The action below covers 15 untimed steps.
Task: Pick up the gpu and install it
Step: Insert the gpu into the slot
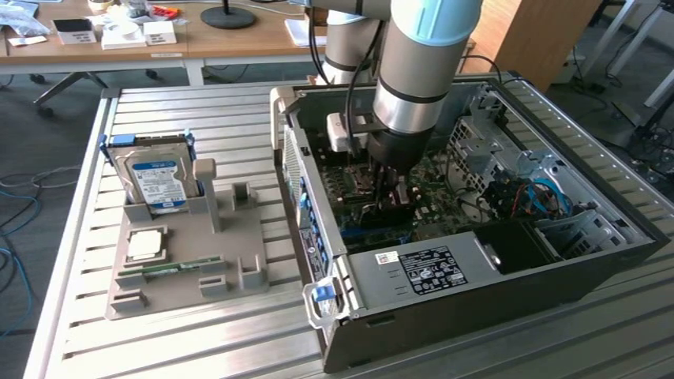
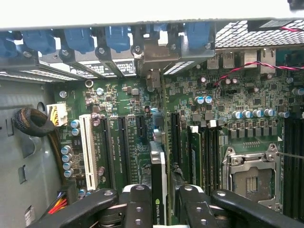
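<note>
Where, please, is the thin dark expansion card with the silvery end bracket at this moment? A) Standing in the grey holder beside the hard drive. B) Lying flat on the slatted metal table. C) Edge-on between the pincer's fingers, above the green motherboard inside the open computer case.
C: the thin dark expansion card stands edge-on between the pincer fingers over the green motherboard inside the open computer case.

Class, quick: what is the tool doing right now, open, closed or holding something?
Tool: closed on the gpu, held edge-on above the motherboard slots.
</note>
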### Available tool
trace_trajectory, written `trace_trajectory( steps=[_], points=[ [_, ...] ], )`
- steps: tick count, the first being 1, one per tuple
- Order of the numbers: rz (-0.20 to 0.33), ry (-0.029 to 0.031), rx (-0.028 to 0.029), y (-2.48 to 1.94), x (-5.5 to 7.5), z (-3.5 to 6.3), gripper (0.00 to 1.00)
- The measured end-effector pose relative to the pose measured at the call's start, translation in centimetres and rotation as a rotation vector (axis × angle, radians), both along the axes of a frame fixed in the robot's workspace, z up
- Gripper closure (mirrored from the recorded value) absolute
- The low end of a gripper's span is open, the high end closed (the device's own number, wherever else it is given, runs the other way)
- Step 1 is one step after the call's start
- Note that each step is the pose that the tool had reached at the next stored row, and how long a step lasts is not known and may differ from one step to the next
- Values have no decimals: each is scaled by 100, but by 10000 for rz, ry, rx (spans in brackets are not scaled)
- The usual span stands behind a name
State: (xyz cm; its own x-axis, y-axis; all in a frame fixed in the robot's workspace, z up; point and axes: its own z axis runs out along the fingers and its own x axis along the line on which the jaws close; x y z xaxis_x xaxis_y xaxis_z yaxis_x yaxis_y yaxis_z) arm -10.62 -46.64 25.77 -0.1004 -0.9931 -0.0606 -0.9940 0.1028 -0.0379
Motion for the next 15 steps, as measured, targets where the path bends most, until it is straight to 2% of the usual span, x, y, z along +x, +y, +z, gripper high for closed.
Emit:
trace_trajectory(
  steps=[15],
  points=[
    [2, -1, 34, -3, -21, -14, 73]
  ],
)
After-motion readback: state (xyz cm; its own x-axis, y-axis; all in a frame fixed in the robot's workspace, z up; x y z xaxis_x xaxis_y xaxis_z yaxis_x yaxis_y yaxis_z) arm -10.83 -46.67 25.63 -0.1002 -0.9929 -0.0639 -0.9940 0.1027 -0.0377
